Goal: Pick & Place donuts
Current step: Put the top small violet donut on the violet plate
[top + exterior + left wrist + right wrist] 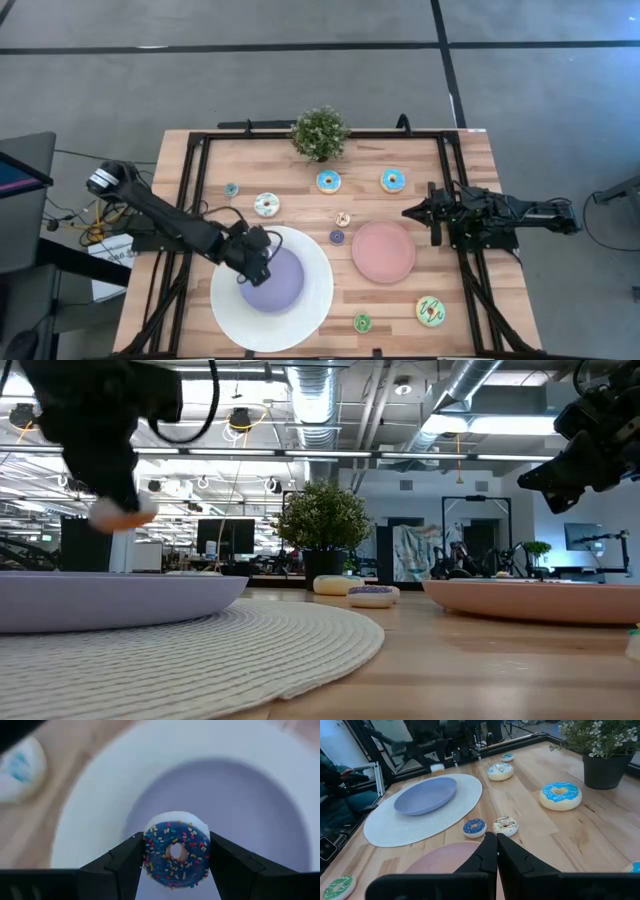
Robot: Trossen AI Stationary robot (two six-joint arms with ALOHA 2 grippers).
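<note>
Between the dark fingers (125,865) of the left gripper (176,860), a donut (176,856) iced deep blue with multicoloured sprinkles over a white base is seen. Beyond the fingertips, a lavender plate (250,795) is ringed by white.

Bright overhead light, blurred wrist foreground.

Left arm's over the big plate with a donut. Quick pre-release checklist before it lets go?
1. Grasp: left gripper jaws clamp the blue sprinkled donut from both sides: ok.
2. Position: donut is above the purple centre of the large white plate: ok.
3. Landing spot: nothing lies on the purple centre under the donut: ok.
4. Height: donht hangs above the plate rim in the low view; exact gap: cannot tell.
5. Right gripper waits beside the pink plate, jaws shut, away from the drop: ok.
</note>
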